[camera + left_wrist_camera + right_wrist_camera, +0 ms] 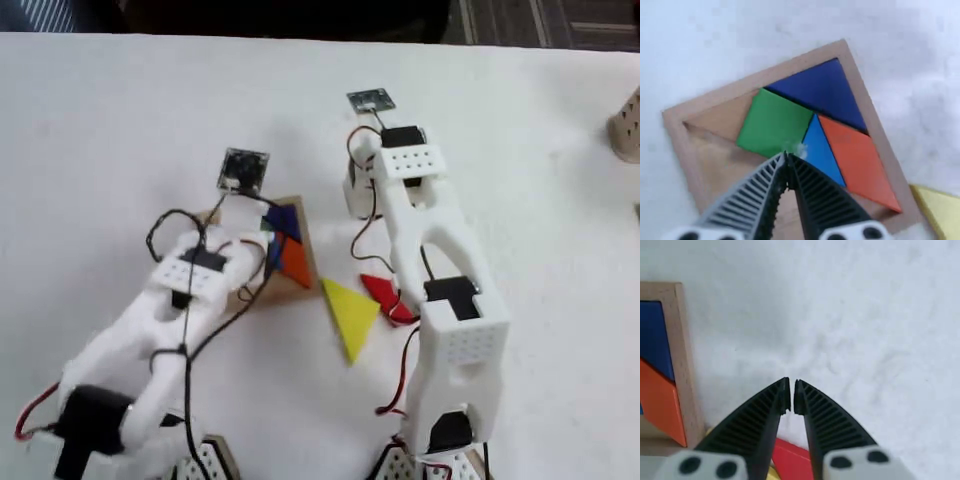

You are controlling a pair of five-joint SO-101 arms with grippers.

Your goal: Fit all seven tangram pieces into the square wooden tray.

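The square wooden tray (675,122) holds a dark blue triangle (820,92), a green square (772,120), a small light blue triangle (820,150) and an orange parallelogram (860,160). My left gripper (788,157) is shut, its tips just above where the green square meets the light blue triangle. A yellow triangle (350,312) and a red piece (385,297) lie on the table right of the tray (300,215). My right gripper (791,385) is shut over bare table beside the tray's edge (687,365), with the red piece (790,462) under its fingers.
A perforated wooden object (628,125) stands at the table's right edge. The arm bases (430,460) sit at the front edge. The white table (120,110) stretches open at the back and to the left.
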